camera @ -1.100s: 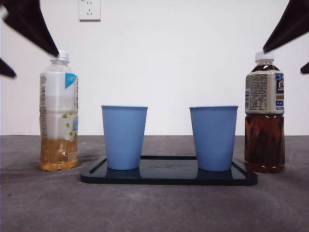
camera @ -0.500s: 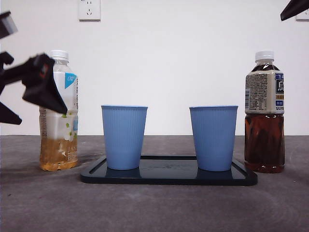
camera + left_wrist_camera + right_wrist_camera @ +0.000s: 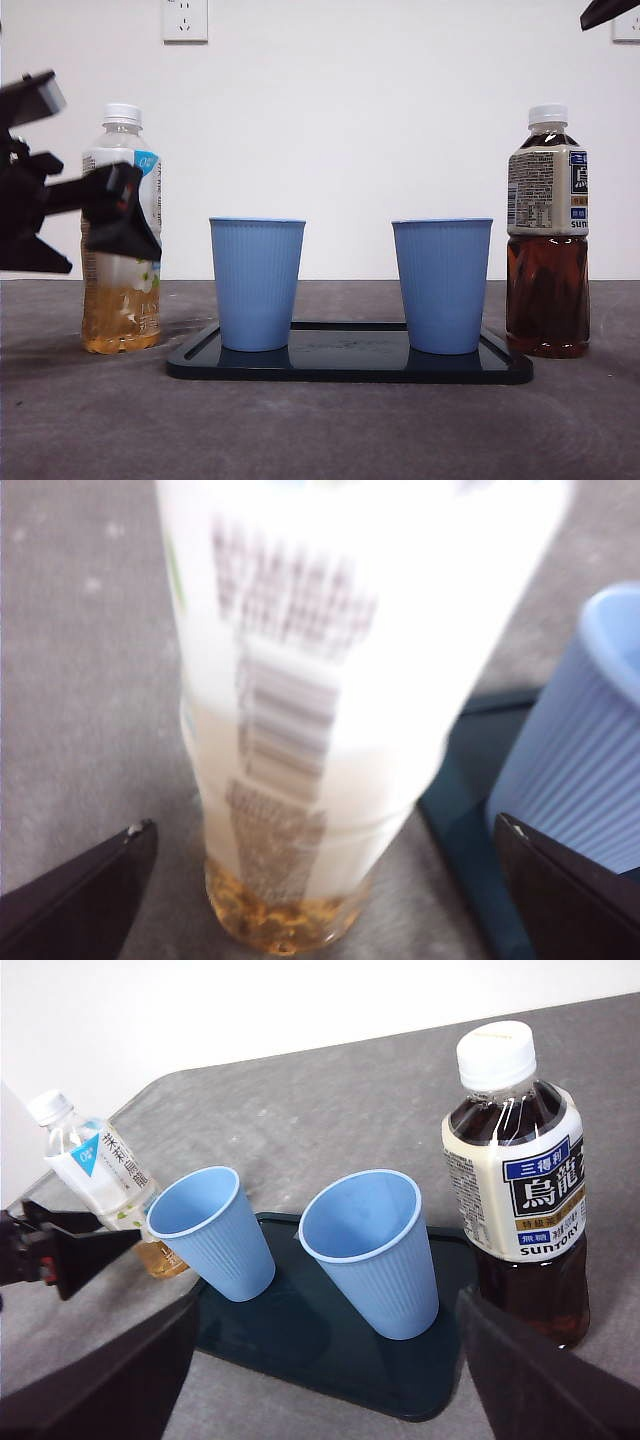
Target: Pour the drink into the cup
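A clear bottle (image 3: pixel 124 300) with a white label and a little pale tea stands left of the tray. My left gripper (image 3: pixel 75 225) is open at label height, one jaw on each side of this bottle (image 3: pixel 320 680), with space between them. Two blue cups (image 3: pixel 257 283) (image 3: pixel 442 285) stand empty on a dark tray (image 3: pixel 350 368). A bottle of dark tea (image 3: pixel 547 235) with a white cap stands right of the tray. My right gripper (image 3: pixel 327 1300) hangs open, high above and in front of the cups, showing only as a black tip (image 3: pixel 605 12).
A white wall with a socket (image 3: pixel 185 20) closes the back of the grey table (image 3: pixel 330 430). The left cup (image 3: pixel 590 740) stands close beside the left gripper's inner jaw.
My left gripper came down from the top left corner and moved in around the pale tea bottle. The right arm rose out to the top right corner.
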Controlling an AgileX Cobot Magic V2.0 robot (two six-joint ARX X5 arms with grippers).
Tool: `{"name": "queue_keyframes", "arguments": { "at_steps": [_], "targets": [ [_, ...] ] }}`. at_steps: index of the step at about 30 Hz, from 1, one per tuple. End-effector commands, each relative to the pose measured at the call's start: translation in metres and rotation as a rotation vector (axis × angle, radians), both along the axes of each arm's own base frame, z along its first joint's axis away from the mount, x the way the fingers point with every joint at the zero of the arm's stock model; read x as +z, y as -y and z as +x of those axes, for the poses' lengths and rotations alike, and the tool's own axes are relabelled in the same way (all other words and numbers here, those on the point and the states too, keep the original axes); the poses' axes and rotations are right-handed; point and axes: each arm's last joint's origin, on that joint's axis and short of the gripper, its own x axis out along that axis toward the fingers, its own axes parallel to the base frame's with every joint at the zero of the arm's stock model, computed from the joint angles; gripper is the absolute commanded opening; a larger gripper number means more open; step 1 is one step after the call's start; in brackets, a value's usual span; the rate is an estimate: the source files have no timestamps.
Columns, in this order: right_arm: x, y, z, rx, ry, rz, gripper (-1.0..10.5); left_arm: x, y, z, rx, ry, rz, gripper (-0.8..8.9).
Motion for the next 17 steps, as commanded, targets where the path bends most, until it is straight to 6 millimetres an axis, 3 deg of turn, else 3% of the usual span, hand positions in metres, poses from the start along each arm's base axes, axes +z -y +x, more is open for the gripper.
{"name": "queue_keyframes", "arguments": {
  "at_steps": [1, 12, 17],
  "targets": [
    [0.007, 0.000, -0.001, 0.010, 0.019, 0.019, 4.1, -0.008, 0.002, 0.005, -0.003, 0.007, 0.020, 6.29],
    [0.007, 0.000, -0.001, 0.012, 0.022, 0.015, 4.1, -0.020, 0.003, 0.017, 0.044, 0.061, 0.028, 6.10],
    [0.007, 0.000, -0.001, 0.015, 0.028, 0.004, 4.1, -0.023, 0.004, 0.020, 0.044, 0.072, 0.023, 4.85]
  ]
}}
